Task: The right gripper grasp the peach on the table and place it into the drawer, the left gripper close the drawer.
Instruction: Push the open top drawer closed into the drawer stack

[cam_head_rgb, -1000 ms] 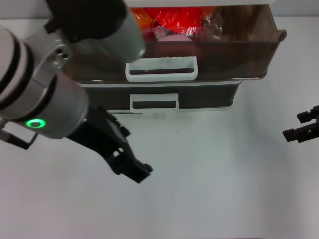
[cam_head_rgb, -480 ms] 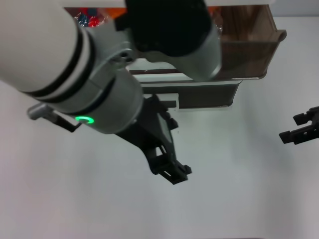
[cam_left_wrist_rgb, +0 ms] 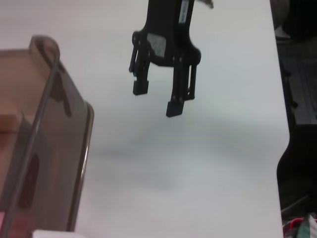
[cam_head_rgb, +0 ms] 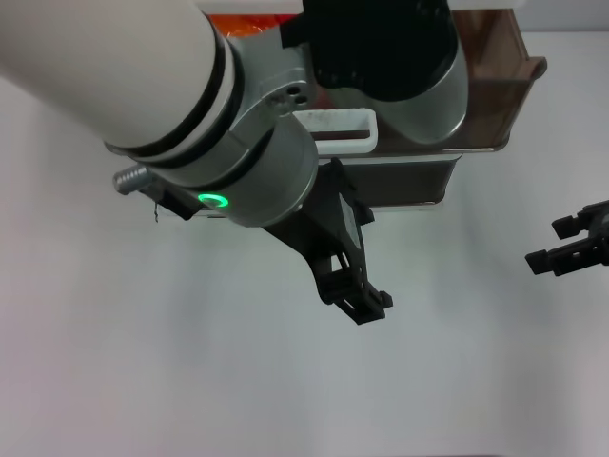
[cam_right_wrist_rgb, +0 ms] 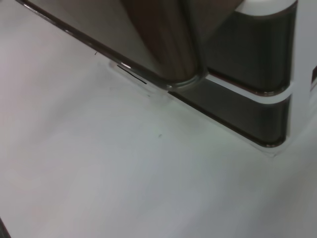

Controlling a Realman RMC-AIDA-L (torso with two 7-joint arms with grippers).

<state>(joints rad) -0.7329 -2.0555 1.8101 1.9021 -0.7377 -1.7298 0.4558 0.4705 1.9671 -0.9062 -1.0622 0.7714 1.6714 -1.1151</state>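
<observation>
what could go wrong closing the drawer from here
The left end effector hangs over the table, apart from the drawer and its white handle, so a push could land off centre and skew the drawer. The left arm hides most of the drawer in the head view, so contents poking above the rim could jam unseen. The right end effector sits parked far right.

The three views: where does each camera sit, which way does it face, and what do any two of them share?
Head view: high on the robot, looking down at the table; the left gripper hangs before the pulled-out drawer, and the right gripper waits near the right edge.
Left wrist view: on the left arm, facing across the table to the right gripper, which is open, with the drawer corner beside it.
Right wrist view: low on the right arm, facing the drawer; no robot parts show.
Shared: all three show the drawer and table.
</observation>
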